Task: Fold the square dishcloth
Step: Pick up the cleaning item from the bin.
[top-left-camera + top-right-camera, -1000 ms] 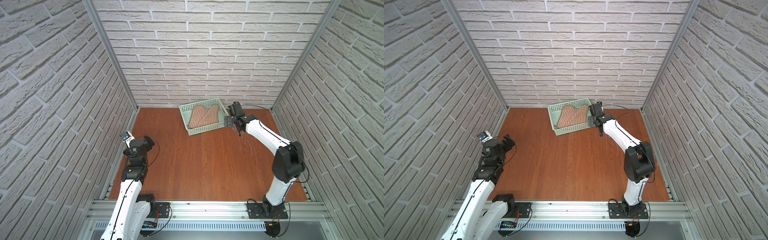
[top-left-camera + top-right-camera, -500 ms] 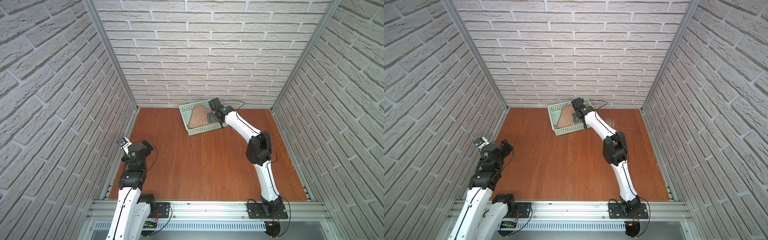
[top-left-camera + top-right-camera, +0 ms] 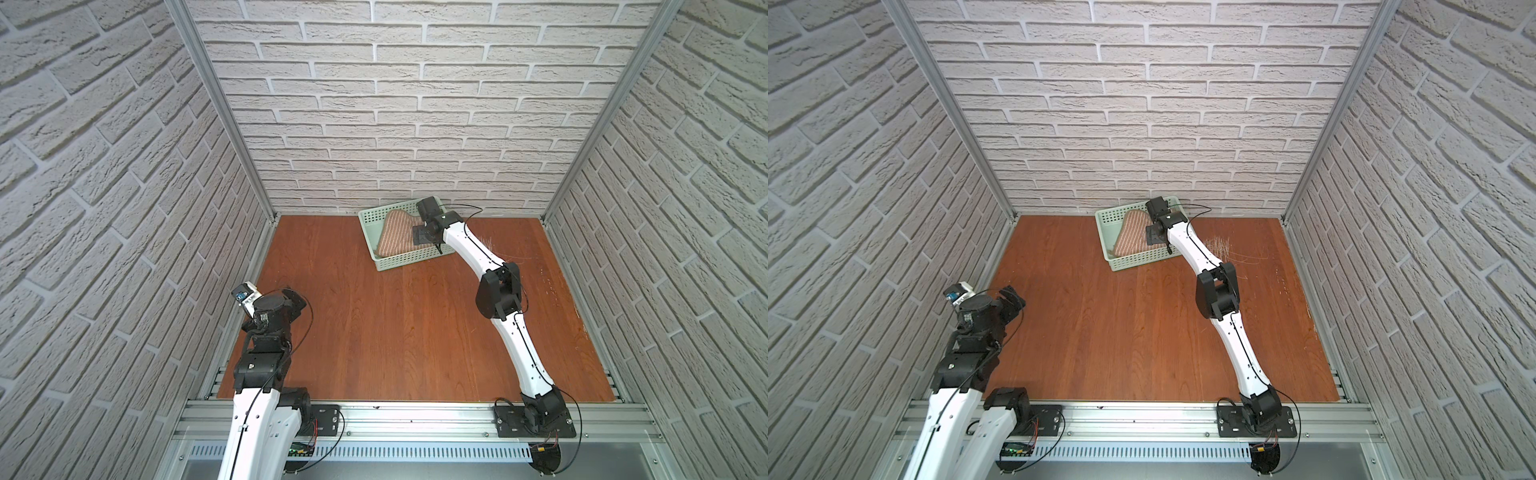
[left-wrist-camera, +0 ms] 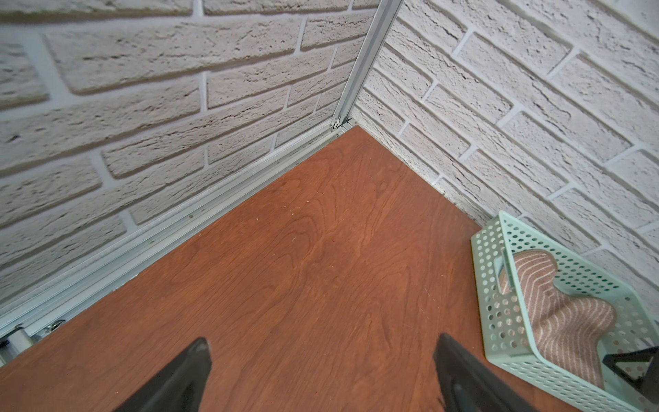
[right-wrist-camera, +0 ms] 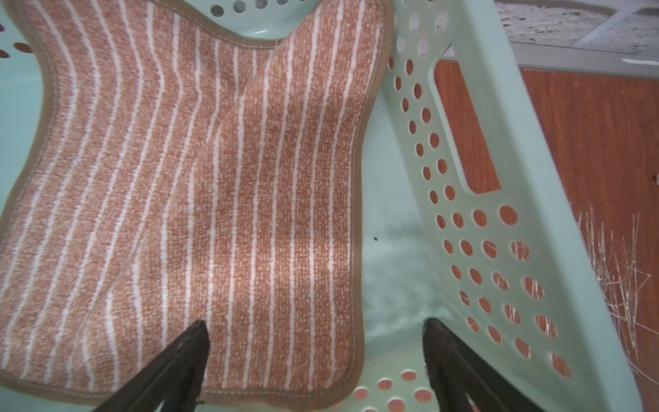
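Right gripper [image 5: 313, 323] straddles one edge of the square dishcloth [image 5: 199, 199], in basket [image 5: 499, 249].

The right tool [image 3: 422, 237] hangs over the square dishcloth [image 3: 395, 240] in the basket [image 3: 405, 261].

Top views look down from high in front; wrist views sit low, nearer, sharing the basket [image 4: 490, 271].

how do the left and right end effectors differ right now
The right end effector reaches into the mint basket above the square dishcloth; the left end effector hangs over bare table by the side wall. The right's fingertips straddle the cloth's edge; the left's frame only wood. Both are open, holding nothing.
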